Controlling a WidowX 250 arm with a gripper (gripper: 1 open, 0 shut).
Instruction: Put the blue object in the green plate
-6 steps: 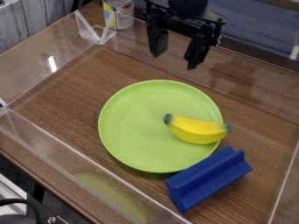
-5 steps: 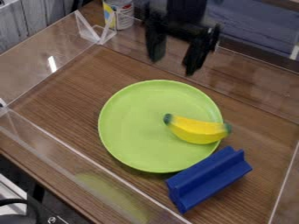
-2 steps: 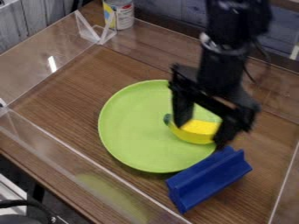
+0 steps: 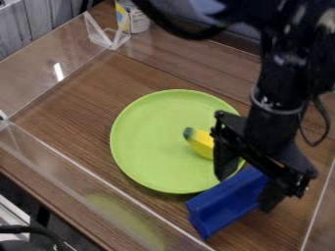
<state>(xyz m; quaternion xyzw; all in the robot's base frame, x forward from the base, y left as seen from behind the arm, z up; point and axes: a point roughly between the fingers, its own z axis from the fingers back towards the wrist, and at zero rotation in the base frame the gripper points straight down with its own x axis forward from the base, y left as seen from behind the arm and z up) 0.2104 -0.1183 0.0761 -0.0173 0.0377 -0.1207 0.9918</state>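
On the wooden table (image 4: 80,116), near its front edge and just beside the plate (image 4: 137,140), we see the blue block (image 4: 225,204) lying lengthwise beneath the spread, seemingly unloaded pincer (image 4: 264,175), which we judge must straddle its narrow width.

From here I see bare wood (image 4: 78,108) left of the plate (image 4: 144,147), and the plate's left half lies uncovered. The banana (image 4: 199,142) takes up its right side; a can (image 4: 132,17) stands at upper left.
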